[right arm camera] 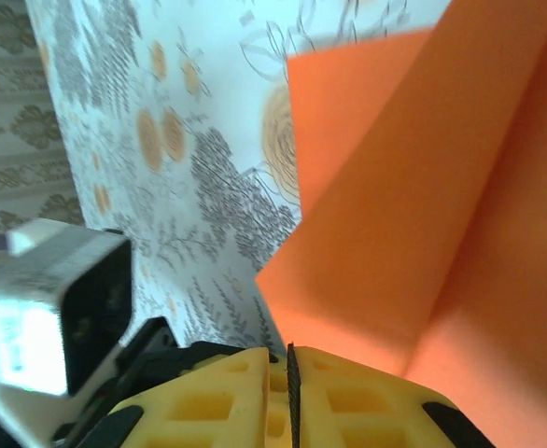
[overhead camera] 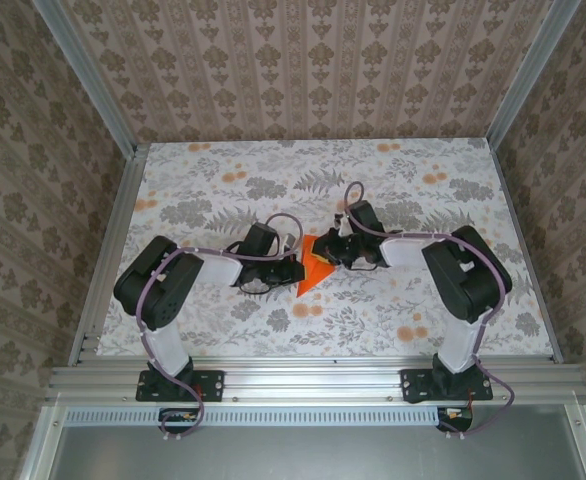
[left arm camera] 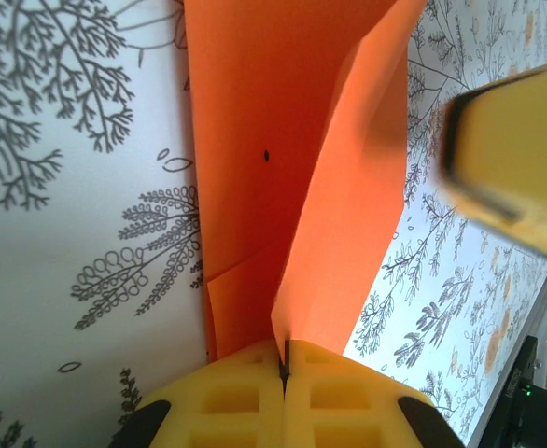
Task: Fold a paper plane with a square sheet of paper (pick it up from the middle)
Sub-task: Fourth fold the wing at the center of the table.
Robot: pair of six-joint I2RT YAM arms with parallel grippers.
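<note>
Close up, the left gripper is clamped on a raised fold of the square sheet of paper, the right gripper moving above it from three o'clock, mid-way across the table, a wedge pointing to seven o'clock: early folds look done, wings remain, I reckon.

Beige walls papered in brown damask stripes enclose a desk with white cloth printed in grey ferns and orange flowers, edged by silver aluminium rails.
</note>
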